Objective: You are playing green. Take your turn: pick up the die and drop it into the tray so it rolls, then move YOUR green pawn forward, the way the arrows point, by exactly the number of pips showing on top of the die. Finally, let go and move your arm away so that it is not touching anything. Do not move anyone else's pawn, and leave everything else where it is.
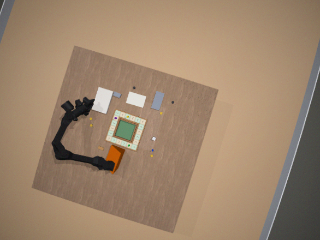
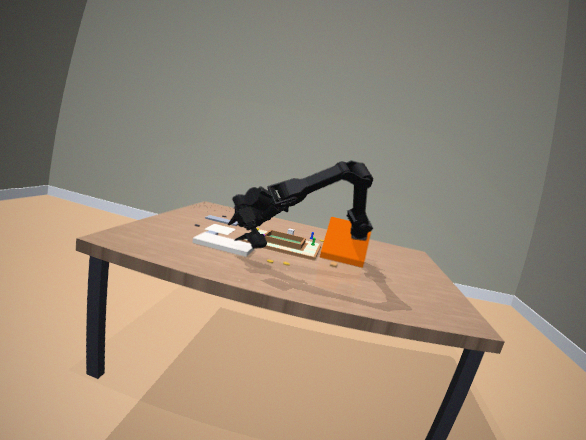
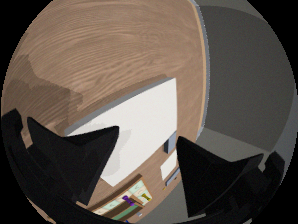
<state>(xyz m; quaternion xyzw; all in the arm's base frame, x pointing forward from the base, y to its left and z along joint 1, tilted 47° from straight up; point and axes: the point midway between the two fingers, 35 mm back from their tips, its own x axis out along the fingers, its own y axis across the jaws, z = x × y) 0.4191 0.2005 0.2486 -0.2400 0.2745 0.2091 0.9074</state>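
Fingers sit partly apart with nothing between them, so we're carrying nothing yet. Our gripper (image 1: 91, 105) hangs over the near edge of the big white slab (image 1: 102, 100), which lies up and to the left of the board (image 1: 112, 128).

Going left to right with the board as our landmark: two yellow bits (image 1: 90, 121) lie on the table just left of it, and the orange block (image 1: 116, 159) stands at its lower left corner, with the arm's base against it. On the board itself, the green pawn (image 1: 129, 145) is on the bottom row, near the lower right corner, a purple one is up near the top left and a yellow one on the top row. The green tray (image 1: 125, 130) in the middle has nothing in it. The die (image 1: 153, 138) sits on the table to the right of the board, well apart from our gripper.

So honestly, we reckon nothing's done yet: die untouched, no roll, pawn unmoved. We've got the whole turn left, and we're on the wrong side of the board for the die.
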